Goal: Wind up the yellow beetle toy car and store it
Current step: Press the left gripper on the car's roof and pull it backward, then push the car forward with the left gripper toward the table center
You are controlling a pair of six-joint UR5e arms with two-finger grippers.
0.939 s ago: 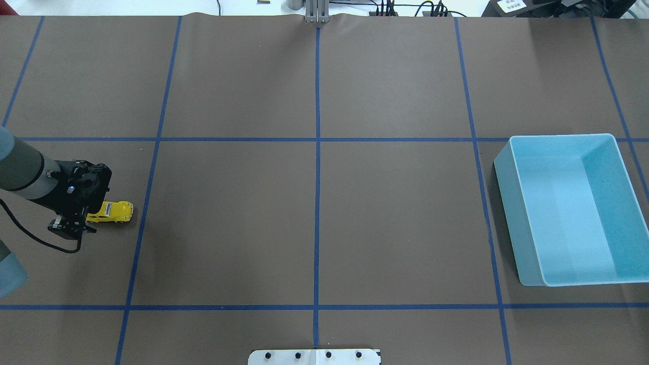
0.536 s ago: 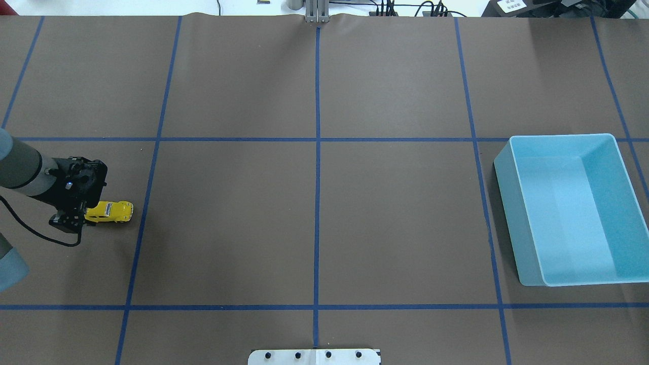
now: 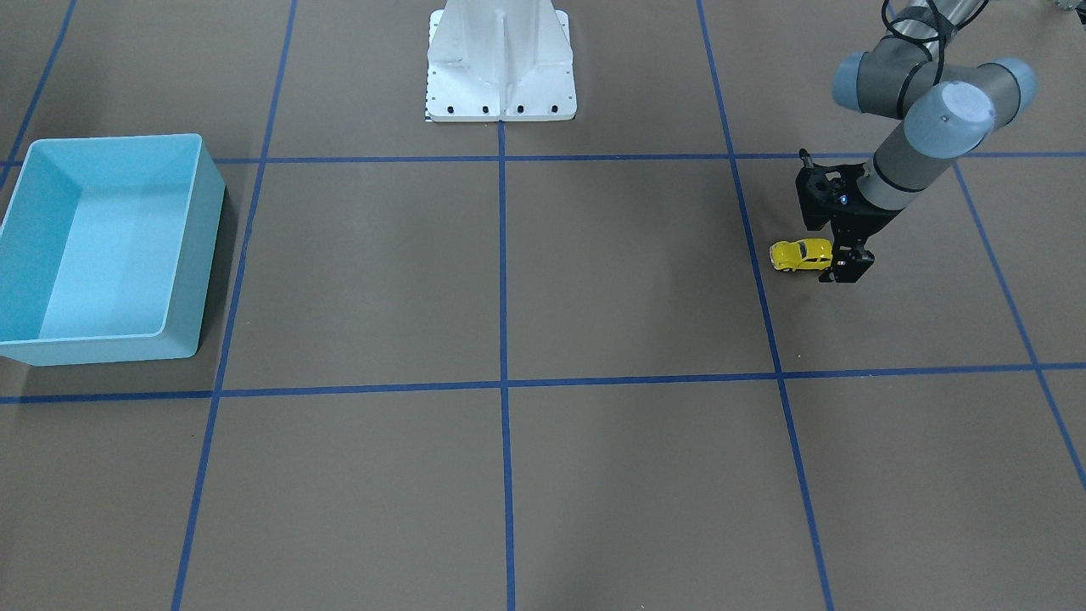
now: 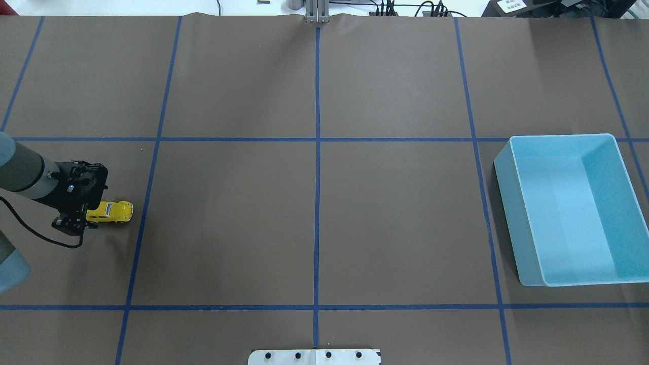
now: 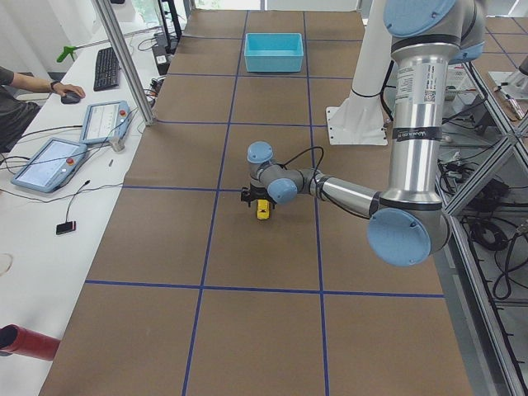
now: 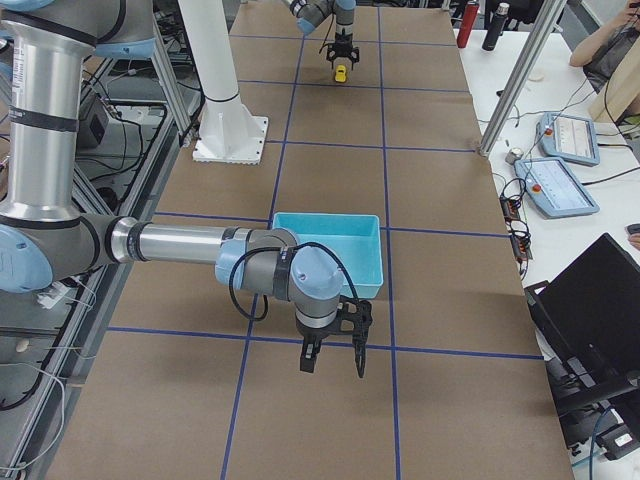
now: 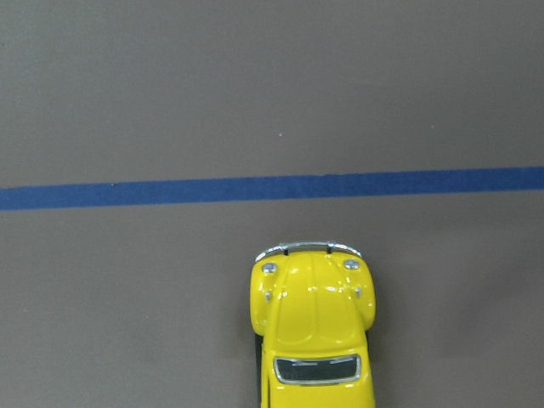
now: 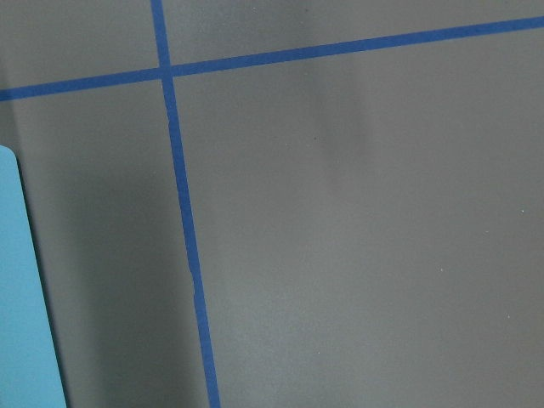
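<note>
The table (image 4: 395,228) holds the light blue bin (image 4: 507,203) at its far side. My left claw (image 4: 81,222) sits low over the rear of the yellow beetle toy car (image 4: 115,211), which stands on the table. Whether I grip it, I cannot tell. I judge this is step 1, winding. Next I need a firm hold and a backward drag.

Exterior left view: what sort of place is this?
Likely a robotics lab: a robot arm over a table with a blue tape grid, teach pendants on the side desk, a person at a keyboard.
</note>
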